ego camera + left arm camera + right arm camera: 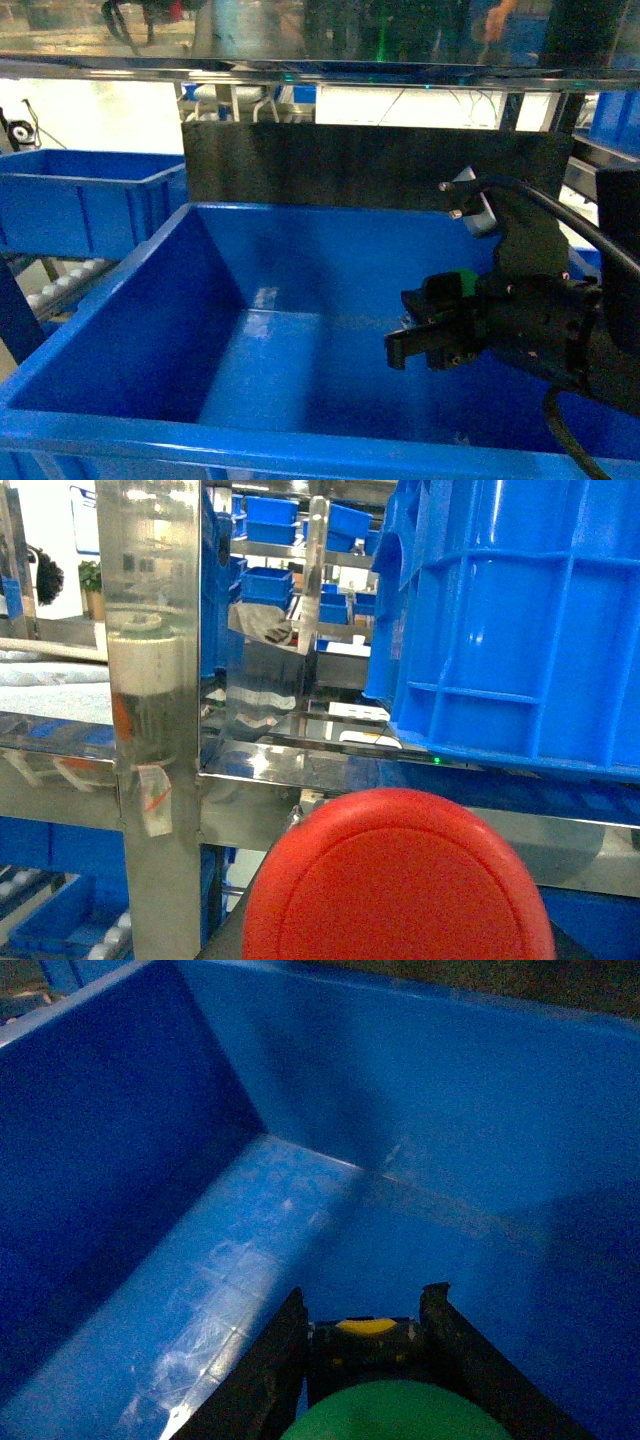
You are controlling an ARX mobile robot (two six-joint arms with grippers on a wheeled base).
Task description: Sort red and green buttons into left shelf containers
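A big bright-blue container point(130, 330) fills the head view in front of me. My right gripper point(400, 345) hangs inside it above the floor, near its right wall. It is shut on the green button point(462, 282). In the right wrist view the green cap point(395, 1412) and dark body sit between the two black fingers point(285, 1345), over the container's floor point(250, 1260). The red button's cap point(400, 880) fills the bottom of the left wrist view, gripped by the left gripper. Only dark slivers of its fingers point(228, 942) show. The left gripper is out of the head view.
A second blue bin point(80, 200) stands on the shelf to the left, with rollers point(60, 285) below it. A steel shelf point(300, 70) runs overhead and a dark panel point(350, 165) backs the container. The left wrist faces a steel post point(150, 680) and a ribbed blue bin point(520, 630).
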